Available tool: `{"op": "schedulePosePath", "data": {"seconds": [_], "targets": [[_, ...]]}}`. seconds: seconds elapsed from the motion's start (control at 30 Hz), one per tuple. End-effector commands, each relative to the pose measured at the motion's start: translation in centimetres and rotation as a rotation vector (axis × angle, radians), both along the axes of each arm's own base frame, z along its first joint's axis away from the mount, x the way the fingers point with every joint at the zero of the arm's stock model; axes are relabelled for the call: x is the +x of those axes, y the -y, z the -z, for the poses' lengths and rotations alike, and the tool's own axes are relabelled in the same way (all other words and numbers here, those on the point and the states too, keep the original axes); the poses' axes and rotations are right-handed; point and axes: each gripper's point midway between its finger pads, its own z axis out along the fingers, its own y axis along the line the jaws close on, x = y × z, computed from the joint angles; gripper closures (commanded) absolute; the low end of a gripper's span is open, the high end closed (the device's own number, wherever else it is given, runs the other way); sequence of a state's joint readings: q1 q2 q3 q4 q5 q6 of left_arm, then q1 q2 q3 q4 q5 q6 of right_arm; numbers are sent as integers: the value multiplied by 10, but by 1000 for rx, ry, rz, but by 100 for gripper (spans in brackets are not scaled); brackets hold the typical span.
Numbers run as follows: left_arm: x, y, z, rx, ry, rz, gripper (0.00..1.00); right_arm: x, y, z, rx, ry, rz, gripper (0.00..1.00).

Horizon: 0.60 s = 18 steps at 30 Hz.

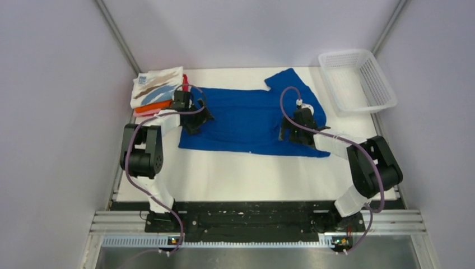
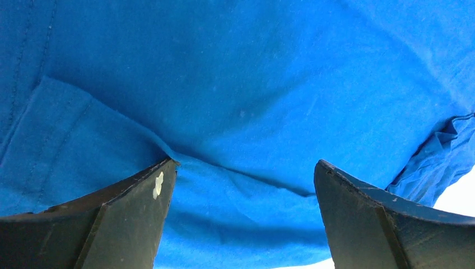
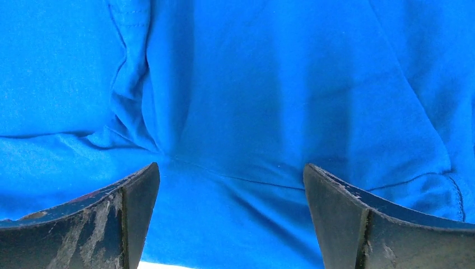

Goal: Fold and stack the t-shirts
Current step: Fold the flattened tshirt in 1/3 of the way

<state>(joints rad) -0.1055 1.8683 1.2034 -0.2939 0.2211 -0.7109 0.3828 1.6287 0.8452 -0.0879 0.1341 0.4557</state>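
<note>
The royal-blue t-shirt (image 1: 249, 117) lies spread on the white table, one sleeve toward the back right. My left gripper (image 1: 197, 120) is down on its left edge, jaws open with blue cloth (image 2: 241, 112) between and under the fingers (image 2: 134, 213). My right gripper (image 1: 291, 133) is down on its right side, jaws open over blue cloth (image 3: 235, 112), fingers (image 3: 347, 218) wide apart. A folded stack sits at the back left: the white tee with brown and blue brush-strokes (image 1: 155, 85) on top, the orange tee (image 1: 152, 106) under it, a red edge (image 1: 185, 80) showing behind.
A white plastic mesh basket (image 1: 358, 78) stands at the back right corner. Grey walls close in both sides. The table's bare white surface (image 1: 241, 179) lies in front of the blue shirt, the arm bases at the near edge.
</note>
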Motion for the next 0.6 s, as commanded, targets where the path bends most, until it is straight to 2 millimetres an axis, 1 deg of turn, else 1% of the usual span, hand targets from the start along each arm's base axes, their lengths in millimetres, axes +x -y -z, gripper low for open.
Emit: {"op": "schedulePosePath", "data": {"seconds": [0.0,0.13,0.17,0.23,0.27,0.3,0.37,0.43,0.5,0.57], "targets": [[-68,-18,26,77,-139,-23,1,-65,25,28,-12,-171,88,1],[-129,-20,35,60,-197,-44,1,-105,39,24,0,-210,126,1],[-150,-20,42,59,-226,-47,1,-113,41,22,9,-212,134,1],[-179,-20,44,54,-247,-64,1,-129,45,21,23,-231,154,1],[-190,-19,39,47,-236,-75,1,-136,46,21,29,-239,164,1],[-201,-19,42,42,-246,-84,1,-143,48,21,35,-246,176,1],[-215,-16,36,17,-216,-100,1,-152,50,19,47,-242,188,1],[-222,-13,31,-4,-188,-115,1,-154,50,14,59,-220,194,1],[-220,-13,26,-11,-148,-122,1,-152,49,7,72,-192,183,1],[-210,-19,18,22,-101,-128,1,-145,45,-4,88,-155,163,1]]}}
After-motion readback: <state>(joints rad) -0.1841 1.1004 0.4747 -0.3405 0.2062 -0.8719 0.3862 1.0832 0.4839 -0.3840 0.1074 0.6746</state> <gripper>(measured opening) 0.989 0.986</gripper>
